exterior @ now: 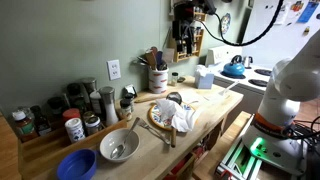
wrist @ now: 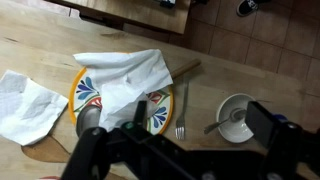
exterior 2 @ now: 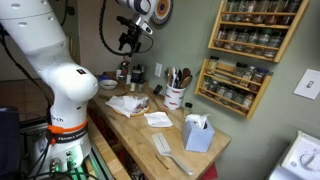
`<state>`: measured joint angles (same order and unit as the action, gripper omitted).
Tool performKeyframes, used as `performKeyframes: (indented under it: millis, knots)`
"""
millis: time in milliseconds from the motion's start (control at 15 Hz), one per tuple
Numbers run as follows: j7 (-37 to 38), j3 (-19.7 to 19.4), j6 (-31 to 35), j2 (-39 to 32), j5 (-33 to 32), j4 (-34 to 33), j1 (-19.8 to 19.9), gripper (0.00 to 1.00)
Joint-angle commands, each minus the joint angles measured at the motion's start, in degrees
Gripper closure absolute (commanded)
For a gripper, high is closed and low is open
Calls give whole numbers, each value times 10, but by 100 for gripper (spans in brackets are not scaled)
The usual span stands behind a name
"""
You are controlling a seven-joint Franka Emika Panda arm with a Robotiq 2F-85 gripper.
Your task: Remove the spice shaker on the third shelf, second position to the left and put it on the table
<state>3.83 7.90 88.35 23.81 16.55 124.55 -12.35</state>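
Two light-wood wall racks of dark-capped spice jars hang above the counter in an exterior view, an upper rack [exterior 2: 248,27] and a lower rack [exterior 2: 233,85]. The upper rack's lowest, third shelf [exterior 2: 246,43] holds a row of jars; single jars are too small to tell apart. A rack [exterior: 197,42] also shows behind the arm. My gripper [exterior: 183,32] [exterior 2: 128,42] hangs high above the butcher-block table [exterior: 215,100] [exterior 2: 130,125], well away from the racks. In the wrist view the gripper [wrist: 200,116] is open and empty, looking down at the table [wrist: 210,60].
Below the gripper lie a patterned plate [wrist: 88,92] under a white napkin [wrist: 125,75], a fork [wrist: 181,115] and a white bowl with a spoon [wrist: 236,118]. A utensil crock [exterior: 157,78], loose jars [exterior: 75,125], a blue bowl [exterior: 77,165] and a tissue box [exterior 2: 198,133] stand on the counter.
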Motion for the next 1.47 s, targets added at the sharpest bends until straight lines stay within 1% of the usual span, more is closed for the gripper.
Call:
performKeyframes:
  millis: [0,200,400,533,800,1000,1200,1400]
  knots:
    - [-3,9,-2,0,3,-1,11,0]
    - [-3,9,-2,0,3,-1,11,0]
    - [10,-11,20,19,13,20,33,0]
    - [15,-31,24,38,18,40,56,0]
    - [9,-87,31,89,37,92,108,0]
    - [16,-123,34,125,40,120,153,0]
    - [36,-151,30,148,39,127,198,0]
    - [68,-170,33,147,45,113,236,0]
